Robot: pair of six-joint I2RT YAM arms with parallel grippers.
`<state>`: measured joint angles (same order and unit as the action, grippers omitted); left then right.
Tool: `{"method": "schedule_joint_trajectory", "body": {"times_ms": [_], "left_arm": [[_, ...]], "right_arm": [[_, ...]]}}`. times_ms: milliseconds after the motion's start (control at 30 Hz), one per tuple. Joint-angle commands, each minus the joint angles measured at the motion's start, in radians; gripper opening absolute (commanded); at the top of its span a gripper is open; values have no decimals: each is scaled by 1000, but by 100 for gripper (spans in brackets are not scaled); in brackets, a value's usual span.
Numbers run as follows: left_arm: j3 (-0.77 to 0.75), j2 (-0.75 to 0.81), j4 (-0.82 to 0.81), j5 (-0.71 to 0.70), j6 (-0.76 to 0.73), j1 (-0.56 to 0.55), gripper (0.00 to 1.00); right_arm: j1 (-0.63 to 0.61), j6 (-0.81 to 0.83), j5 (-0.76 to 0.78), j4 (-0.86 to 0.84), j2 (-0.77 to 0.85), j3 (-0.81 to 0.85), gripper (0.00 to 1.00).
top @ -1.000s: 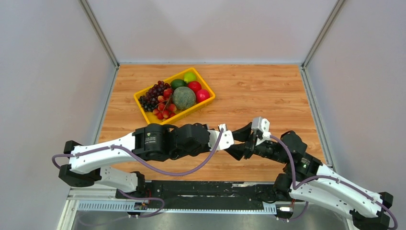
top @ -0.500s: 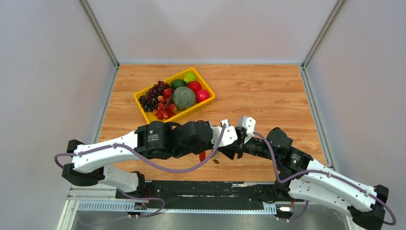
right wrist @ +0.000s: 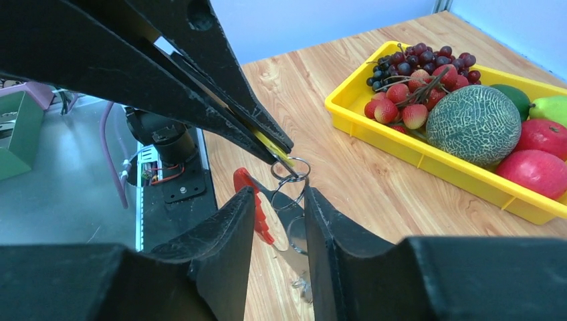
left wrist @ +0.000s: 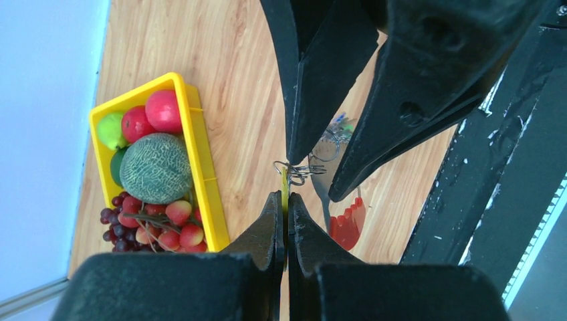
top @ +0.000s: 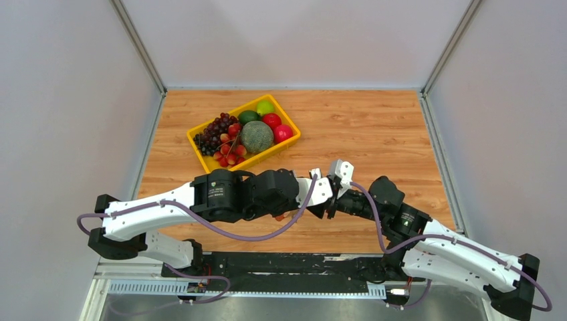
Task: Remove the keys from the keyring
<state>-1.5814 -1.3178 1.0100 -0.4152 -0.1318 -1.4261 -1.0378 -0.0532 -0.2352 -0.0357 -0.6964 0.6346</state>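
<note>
The left gripper point(left wrist: 285, 199) is seen pressed together, and the yellow key point(left wrist: 284, 182) is pinched edge-on between its tips. From that key the keyring point(left wrist: 299, 172), a tangle of thin silvery wire loops, is hung, and the red oval tag point(left wrist: 348, 226) is dangled beneath it. The bunch is held off the wooden table point(left wrist: 220, 67), on the side of the yellow fruit tray point(left wrist: 200, 167) that faces the arm bases and a little past the tray's right end; the tray is not touched by it.

The right gripper point(right wrist: 279, 197) is set opposite the left one, on the side away from the tray. Its fingers are partly spread, and the wire loops and the tag are framed in the gap between them. Whether either finger is touching the wire cannot be told from the wrist views.

Small blue and green heads, probably further keys point(left wrist: 341, 122), are glimpsed behind the loops in the left wrist view, too blurred to be counted. In the tray a netted melon point(right wrist: 473, 124) is laid beside dark grapes point(right wrist: 418, 57).
</note>
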Motion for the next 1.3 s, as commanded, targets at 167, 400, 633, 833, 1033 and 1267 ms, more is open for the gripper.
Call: {"method": "schedule_joint_trajectory", "body": {"times_ms": [167, 400, 633, 833, 1033, 1267], "left_arm": [[-49, 14, -27, 25, 27, 3, 0], [-59, 17, -25, 69, 121, 67, 0], [-30, 22, -13, 194, 191, 172, 0], [6, 8, -53, 326, 198, 185, 0], [9, 30, -74, 306, 188, 185, 0], [-30, 49, -51, 285, 154, 186, 0]], "right_arm": [[-5, 14, -3, -58, -13, 24, 14], [-5, 15, -18, -48, 33, -4, 0], [-4, 30, -49, -46, 104, -28, 0], [-5, 48, -31, -90, 145, -45, 0], [-4, 47, -11, -69, 156, -62, 19], [-5, 46, 17, -49, 161, -74, 23]]}}
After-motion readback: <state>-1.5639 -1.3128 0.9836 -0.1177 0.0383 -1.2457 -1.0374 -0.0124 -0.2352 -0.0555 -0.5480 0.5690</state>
